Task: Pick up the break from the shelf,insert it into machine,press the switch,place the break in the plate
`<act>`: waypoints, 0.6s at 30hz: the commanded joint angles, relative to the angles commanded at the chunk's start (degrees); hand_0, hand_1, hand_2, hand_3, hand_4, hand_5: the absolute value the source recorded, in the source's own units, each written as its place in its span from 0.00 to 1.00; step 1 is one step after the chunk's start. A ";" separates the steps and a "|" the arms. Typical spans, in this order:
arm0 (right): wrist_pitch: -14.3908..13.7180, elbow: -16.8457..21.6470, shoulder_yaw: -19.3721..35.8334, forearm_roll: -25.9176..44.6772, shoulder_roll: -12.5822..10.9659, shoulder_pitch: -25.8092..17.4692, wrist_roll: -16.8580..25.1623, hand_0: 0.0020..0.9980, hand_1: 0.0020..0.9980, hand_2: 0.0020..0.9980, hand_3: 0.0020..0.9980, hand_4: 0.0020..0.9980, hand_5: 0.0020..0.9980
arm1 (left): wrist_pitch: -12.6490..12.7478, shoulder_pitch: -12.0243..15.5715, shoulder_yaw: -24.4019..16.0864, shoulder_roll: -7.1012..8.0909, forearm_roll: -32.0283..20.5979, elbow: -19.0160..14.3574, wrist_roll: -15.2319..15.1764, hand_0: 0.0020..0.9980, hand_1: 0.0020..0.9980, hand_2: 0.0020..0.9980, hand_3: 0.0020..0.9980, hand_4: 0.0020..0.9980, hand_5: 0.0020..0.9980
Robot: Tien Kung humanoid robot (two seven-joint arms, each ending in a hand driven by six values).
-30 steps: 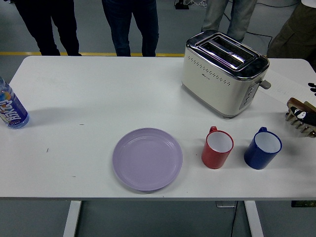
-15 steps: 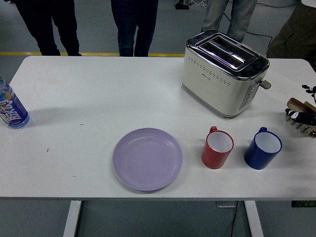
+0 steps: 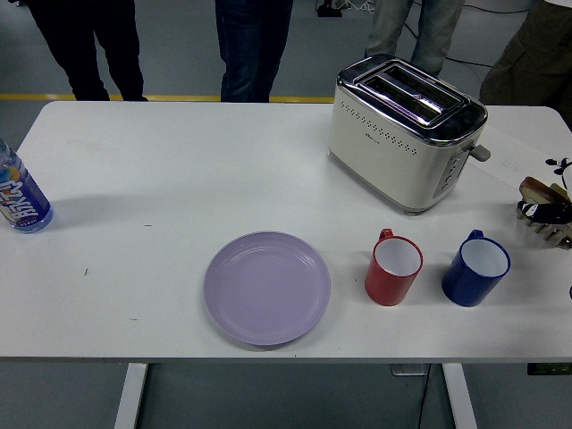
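Observation:
The cream and chrome toaster (image 3: 407, 134) stands at the back right with both top slots empty. A lilac plate (image 3: 266, 287) lies near the front edge, with nothing on it. At the right edge, a wooden rack (image 3: 547, 217) holds a brown slice (image 3: 536, 189), partly cut off by the frame. Black parts of my right hand (image 3: 547, 211) lie over the rack and slice, but most of the hand is outside the picture. My left arm is out of view.
A red mug (image 3: 394, 267) and a blue mug (image 3: 475, 268) stand between the plate and the rack. A water bottle (image 3: 20, 200) sits at the left edge. Several people stand along the table's far side.
The black parts of my right hand at the rack have shifted slightly to the left. A person at the far side has stepped to the right.

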 joint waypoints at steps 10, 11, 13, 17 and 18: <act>3.42 -0.86 -2.95 -2.54 -0.50 3.09 -5.44 0.69 0.67 0.71 0.78 0.75 0.26 | 0.09 -0.04 0.29 0.05 -0.21 0.00 -0.06 0.43 0.54 0.70 0.81 0.69 1.00; 3.66 -0.92 -3.05 -2.63 -0.52 3.19 -5.64 0.69 0.67 0.71 0.78 0.75 0.26 | 0.10 -0.05 0.33 0.05 -0.24 0.00 -0.07 0.43 0.54 0.70 0.81 0.69 1.00; 4.40 -1.09 -3.45 -2.77 -0.63 3.55 -6.22 0.69 0.67 0.71 0.78 0.75 0.26 | 0.11 -0.05 0.36 0.06 -0.26 0.00 -0.08 0.43 0.54 0.70 0.81 0.69 1.00; 5.00 -1.53 -4.60 -3.25 -0.87 4.47 -7.17 0.63 0.63 0.68 0.74 0.75 0.26 | 0.13 -0.06 0.44 0.07 -0.29 0.00 -0.09 0.43 0.54 0.70 0.81 0.69 1.00; 4.94 -1.62 -4.85 -3.45 -0.91 4.66 -7.35 0.63 0.63 0.68 0.74 0.75 0.26 | 0.11 -0.05 0.45 0.08 -0.28 0.00 -0.09 0.43 0.54 0.70 0.81 0.69 1.00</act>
